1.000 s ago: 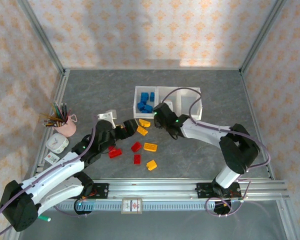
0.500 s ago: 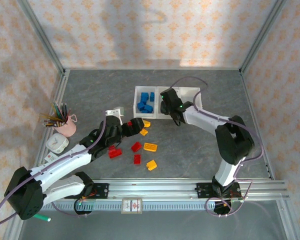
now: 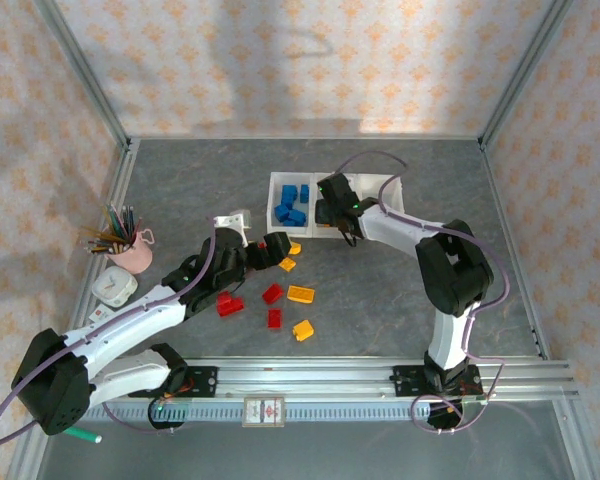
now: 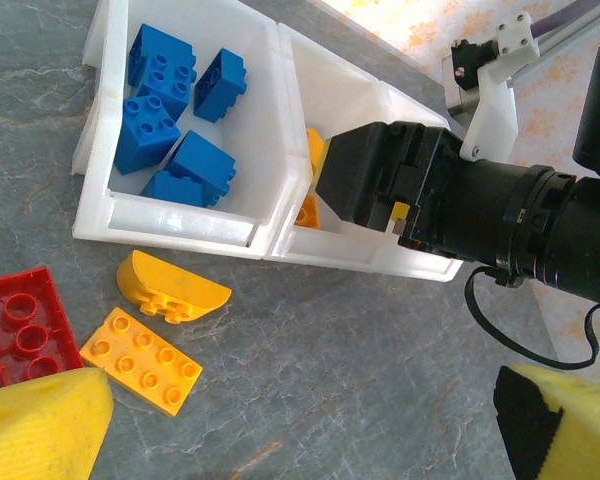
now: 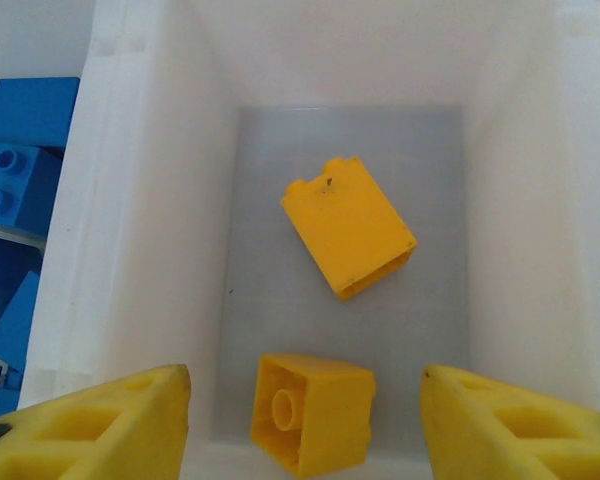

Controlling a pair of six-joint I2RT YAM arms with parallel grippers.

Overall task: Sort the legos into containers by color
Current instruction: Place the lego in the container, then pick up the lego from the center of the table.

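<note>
The containers point(image 3: 394, 215) are three joined white bins at the middle back of the table. Blue legos point(image 3: 292, 205) fill the left bin point(image 4: 270, 130). My right gripper point(image 5: 305, 430) hangs open over the middle bin point(image 5: 130, 200), where two yellow legos lie loose: one point(image 5: 348, 227) further in, one point(image 5: 313, 410) between the fingertips with a gap on each side. My left gripper point(image 4: 305, 430) is open and empty over bare table just in front of the bins. Near it lie a curved yellow lego point(image 4: 170, 285), a flat yellow lego point(image 4: 140, 360) and a red lego point(image 4: 25, 330).
More yellow legos point(image 3: 300, 294) and red legos point(image 3: 272, 293) are scattered in front of the tray. A pink cup of pencils point(image 3: 130, 250) and a small white box point(image 3: 113, 288) stand at the left. A metal rail point(image 3: 380, 375) runs along the near edge.
My right gripper moved level to over the middle bin and opened, letting a yellow lego drop in. My left arm reached further forward toward the tray.
</note>
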